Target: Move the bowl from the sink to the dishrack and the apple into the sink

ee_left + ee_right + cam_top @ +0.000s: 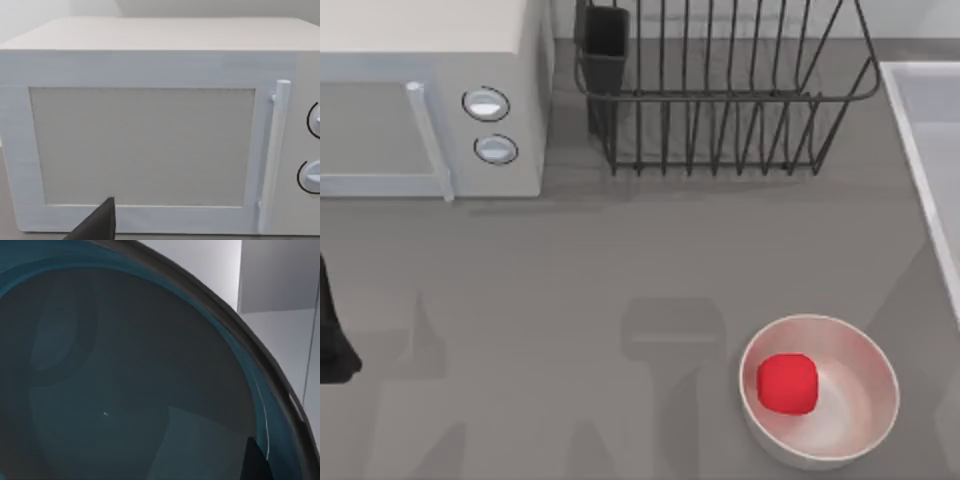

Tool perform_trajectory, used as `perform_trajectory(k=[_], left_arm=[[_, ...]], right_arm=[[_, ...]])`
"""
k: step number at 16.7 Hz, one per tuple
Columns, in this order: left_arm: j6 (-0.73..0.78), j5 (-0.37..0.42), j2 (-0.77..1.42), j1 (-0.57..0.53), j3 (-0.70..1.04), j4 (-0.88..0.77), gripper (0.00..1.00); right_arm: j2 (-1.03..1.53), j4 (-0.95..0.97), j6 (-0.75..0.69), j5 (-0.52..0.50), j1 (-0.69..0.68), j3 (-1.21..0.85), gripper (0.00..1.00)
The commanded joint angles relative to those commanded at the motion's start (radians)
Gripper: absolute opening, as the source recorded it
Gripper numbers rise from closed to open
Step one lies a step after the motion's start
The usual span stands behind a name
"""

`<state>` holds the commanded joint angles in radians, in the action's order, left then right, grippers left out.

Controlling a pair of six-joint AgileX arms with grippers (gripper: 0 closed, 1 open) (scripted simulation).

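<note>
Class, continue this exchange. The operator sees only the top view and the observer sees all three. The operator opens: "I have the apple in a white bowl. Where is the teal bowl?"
Observer: The right wrist view has the teal bowl close up, with its inside facing the camera.
Operator: What is around it?
Observer: A pale sink wall rises behind its rim.
Operator: The left arm sits at my left edge. What does its camera face?
Observer: It faces the microwave door squarely, with the handle beside two dials.
</note>
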<state>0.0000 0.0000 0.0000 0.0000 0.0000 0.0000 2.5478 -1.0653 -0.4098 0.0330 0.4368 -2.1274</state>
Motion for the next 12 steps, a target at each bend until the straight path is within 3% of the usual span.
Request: perform_trajectory(k=[12], left_arm=[[0.0,0.0,0.0,0.0,0.0,0.0,1.0]], right_arm=[[-0.882,-0.456,-0.311,0.03,0.297,0.425,0.0]])
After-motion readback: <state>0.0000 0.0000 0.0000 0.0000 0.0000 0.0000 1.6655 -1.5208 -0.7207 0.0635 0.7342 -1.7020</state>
